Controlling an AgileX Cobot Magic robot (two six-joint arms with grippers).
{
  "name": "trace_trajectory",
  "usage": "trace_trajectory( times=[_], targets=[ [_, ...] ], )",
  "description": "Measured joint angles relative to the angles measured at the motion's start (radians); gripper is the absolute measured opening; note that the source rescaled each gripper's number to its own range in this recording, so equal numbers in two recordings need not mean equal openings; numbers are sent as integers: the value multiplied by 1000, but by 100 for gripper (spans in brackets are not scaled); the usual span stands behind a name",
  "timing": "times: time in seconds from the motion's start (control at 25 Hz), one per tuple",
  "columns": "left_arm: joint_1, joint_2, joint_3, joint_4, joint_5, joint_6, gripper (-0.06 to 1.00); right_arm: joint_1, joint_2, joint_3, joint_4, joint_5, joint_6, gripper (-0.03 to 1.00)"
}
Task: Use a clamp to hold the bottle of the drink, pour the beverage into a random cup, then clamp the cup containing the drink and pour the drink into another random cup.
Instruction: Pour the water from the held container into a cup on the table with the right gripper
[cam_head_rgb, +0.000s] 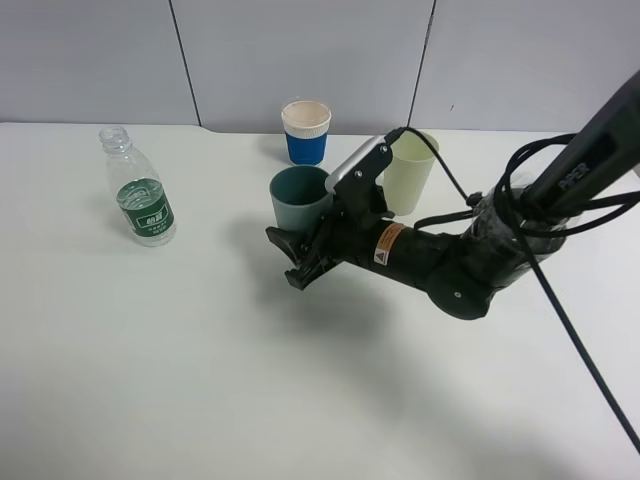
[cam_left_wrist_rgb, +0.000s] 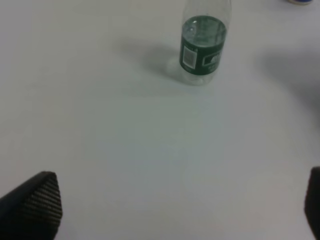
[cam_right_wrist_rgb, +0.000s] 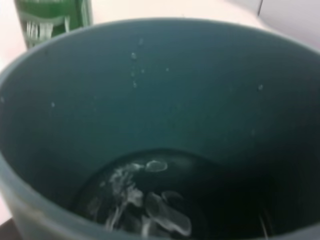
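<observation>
The bottle (cam_head_rgb: 142, 205) stands uncapped at the left, and shows again in the left wrist view (cam_left_wrist_rgb: 202, 47). The short teal cup (cam_head_rgb: 298, 200) is upright mid-table with clear beverage (cam_right_wrist_rgb: 150, 200) pooled at its bottom. It fills the right wrist view (cam_right_wrist_rgb: 150, 100), with the bottle (cam_right_wrist_rgb: 50, 17) behind it. My right gripper (cam_head_rgb: 292, 262) holds the teal cup, its black fingers shut on the cup's thin wall. The cup hides them in the right wrist view. The tall pale green cup (cam_head_rgb: 410, 175) stands right of the teal one. My left gripper (cam_left_wrist_rgb: 175, 210) is open, well short of the bottle.
A blue-sleeved white paper cup (cam_head_rgb: 305, 132) stands behind the teal cup near the back wall. The right arm and its black cables (cam_head_rgb: 520, 225) stretch in from the right, past the pale green cup. The white table (cam_head_rgb: 200, 380) spreads toward the front.
</observation>
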Motion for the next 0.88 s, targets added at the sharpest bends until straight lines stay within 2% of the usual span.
trace_trajectory(
  times=[0.32, 0.68, 0.88],
  targets=[
    [0, 0, 0, 0, 0, 0, 96, 0, -199, 2, 28, 104, 0, 1],
    [0, 0, 0, 0, 0, 0, 96, -6, -369, 3, 141, 290, -20, 1],
    [0, 0, 0, 0, 0, 0, 96, -57, -457, 3, 160, 402, -20, 1]
  ],
)
